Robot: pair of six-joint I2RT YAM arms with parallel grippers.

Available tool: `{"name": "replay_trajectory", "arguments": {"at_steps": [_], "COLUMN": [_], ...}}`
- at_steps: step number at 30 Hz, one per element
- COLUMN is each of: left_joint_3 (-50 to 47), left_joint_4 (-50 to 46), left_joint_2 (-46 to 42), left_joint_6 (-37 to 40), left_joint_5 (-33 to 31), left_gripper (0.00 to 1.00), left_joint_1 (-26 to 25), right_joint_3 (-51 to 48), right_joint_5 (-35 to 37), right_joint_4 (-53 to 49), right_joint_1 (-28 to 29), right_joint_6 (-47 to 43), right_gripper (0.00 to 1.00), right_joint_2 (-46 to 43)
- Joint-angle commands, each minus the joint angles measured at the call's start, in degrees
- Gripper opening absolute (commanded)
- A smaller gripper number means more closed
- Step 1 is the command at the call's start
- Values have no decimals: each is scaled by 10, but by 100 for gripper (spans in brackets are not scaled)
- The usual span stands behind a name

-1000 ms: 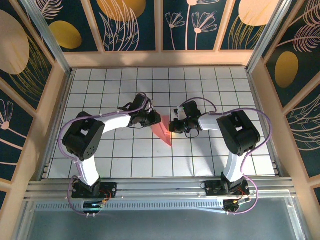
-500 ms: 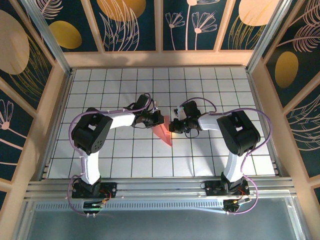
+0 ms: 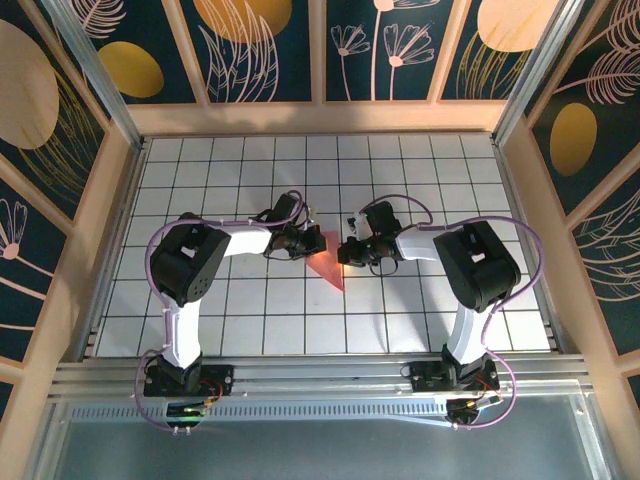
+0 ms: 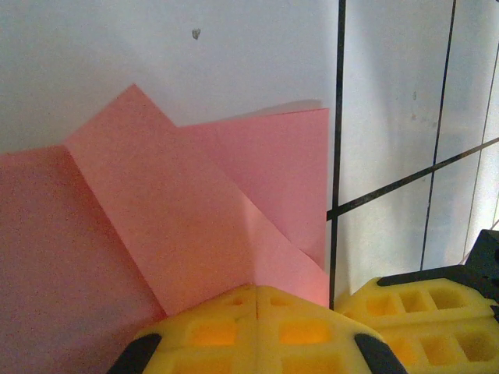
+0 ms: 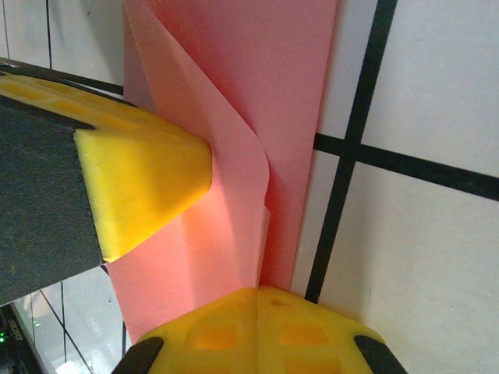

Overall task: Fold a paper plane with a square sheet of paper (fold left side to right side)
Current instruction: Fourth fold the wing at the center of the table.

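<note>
White table (image 3: 200,310) with black lines making squares. Near the middle of the top view, folded pink paper (image 3: 328,262) lying right on it, pointy end toward the bottom of the frame.

1. Left arm (image 3: 180,332): a white link next to the aluminium rail (image 3: 320,372), with a black rounded joint housing beyond it.
2. Right arm (image 3: 462,335): the same white link and black housing, further along the rail.
3. Purple cables (image 3: 541,255) loop from both arms down to the rail.
4. Left gripper (image 4: 256,300) and right gripper (image 5: 257,300): yellow foam pads with moulded square pockets.
</note>
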Motion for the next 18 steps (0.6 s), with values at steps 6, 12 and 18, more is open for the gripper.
{"name": "replay_trajectory", "arguments": {"at_steps": [6,12,18], "left_joint_3": [-32,-40,-41], "left_joint_4": [-35,-34,-33], "left_joint_2": [12,12,11], "left_joint_6": [16,16,17], "left_joint_5": [-40,-45,-45], "left_gripper": [0,0,0], "left_joint_1": [1,1,1], "right_joint_3": [25,46,39], "right_joint_5": [11,5,20], "right_joint_4": [-25,-36,-87], "right_joint_1": [-3,-11,-24], "right_joint_6": [2,8,-10], "right_gripper": [5,18,26], "right_joint_2": [-17,-55,-100]}}
